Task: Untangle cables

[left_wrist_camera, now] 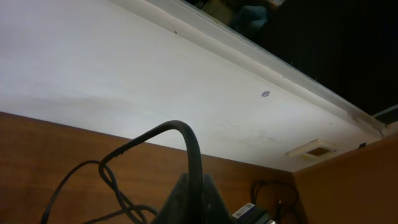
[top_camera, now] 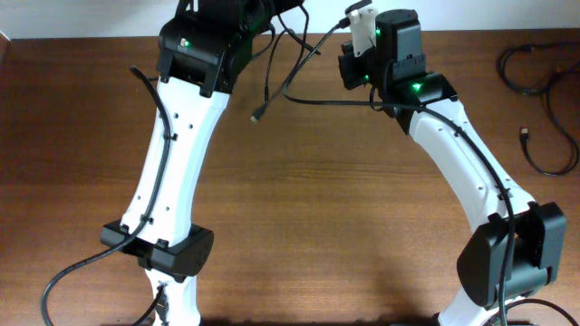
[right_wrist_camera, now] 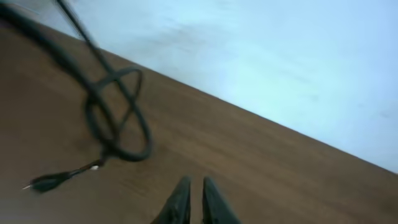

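Observation:
My left gripper is shut on a thin black cable that arches up out of its fingers. A twisted stretch of cable lies left of it. In the overhead view the left gripper is out of the picture, past its top edge. The cables hang down from there, and one plug end dangles above the wood. My right gripper hovers well above bare wood with its fingers almost together and nothing between them. A cable loop with a plug hangs to its left.
Another black cable with a small plug lies at the table's far right, and it also shows in the left wrist view. A white wall runs along the table's back edge. Both arm bases stand at the front edge.

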`<control>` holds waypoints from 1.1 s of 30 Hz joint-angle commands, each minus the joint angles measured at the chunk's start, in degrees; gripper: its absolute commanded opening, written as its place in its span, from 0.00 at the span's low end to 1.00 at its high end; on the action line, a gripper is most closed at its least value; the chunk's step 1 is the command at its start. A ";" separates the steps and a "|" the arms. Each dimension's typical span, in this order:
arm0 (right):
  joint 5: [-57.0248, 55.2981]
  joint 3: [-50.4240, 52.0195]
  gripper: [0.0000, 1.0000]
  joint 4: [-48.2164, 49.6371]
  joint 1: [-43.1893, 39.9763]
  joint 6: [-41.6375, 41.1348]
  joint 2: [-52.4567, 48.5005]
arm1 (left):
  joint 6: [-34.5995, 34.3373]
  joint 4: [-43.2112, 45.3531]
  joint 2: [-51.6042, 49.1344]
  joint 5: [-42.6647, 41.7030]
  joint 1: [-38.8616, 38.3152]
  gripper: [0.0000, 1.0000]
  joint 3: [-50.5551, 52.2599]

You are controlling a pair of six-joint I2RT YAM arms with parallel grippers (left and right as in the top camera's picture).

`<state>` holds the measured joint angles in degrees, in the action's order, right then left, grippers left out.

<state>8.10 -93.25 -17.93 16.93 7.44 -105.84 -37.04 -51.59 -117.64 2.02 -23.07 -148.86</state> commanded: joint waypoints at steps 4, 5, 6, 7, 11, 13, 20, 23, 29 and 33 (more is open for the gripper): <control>7.80 0.28 0.80 0.15 -0.07 -0.20 0.92 | 1.11 0.11 -2.32 0.76 0.09 0.00 -1.20; 7.80 0.28 0.98 -0.13 -0.07 -0.17 0.92 | 1.11 0.11 -2.40 0.76 0.09 0.00 -1.20; 7.80 0.28 0.99 -0.24 -0.07 -0.17 0.92 | 1.09 0.13 -2.43 0.76 0.09 0.00 -1.20; 7.80 0.28 0.97 -0.24 -0.07 -0.15 0.90 | 1.09 0.13 -2.43 0.76 0.09 0.00 -1.20; 8.02 0.33 0.96 -0.28 -0.04 2.82 0.28 | 1.09 0.13 -2.43 0.20 0.07 0.00 -1.20; 8.24 0.35 0.96 -0.59 0.00 2.86 -0.44 | 1.07 0.33 -2.43 -0.83 0.07 0.00 -1.20; 10.75 0.37 0.92 -1.62 4.04 4.61 -0.72 | 0.20 2.75 -2.40 -9.53 0.07 0.00 -1.20; 9.20 0.37 0.91 -1.51 4.48 4.79 -0.72 | 0.17 3.13 -2.40 -10.29 -0.11 0.00 -1.20; 4.74 0.37 0.91 -1.57 4.33 6.08 -0.72 | -0.24 3.63 -2.34 -11.69 -0.20 0.00 -1.97; 4.70 0.31 0.90 -0.83 3.93 6.08 0.02 | -0.24 4.37 -2.34 -11.67 0.04 0.00 -2.05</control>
<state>13.58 -93.25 -19.22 21.41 13.08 -106.13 -37.10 -47.88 -119.90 -8.67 -23.07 -149.01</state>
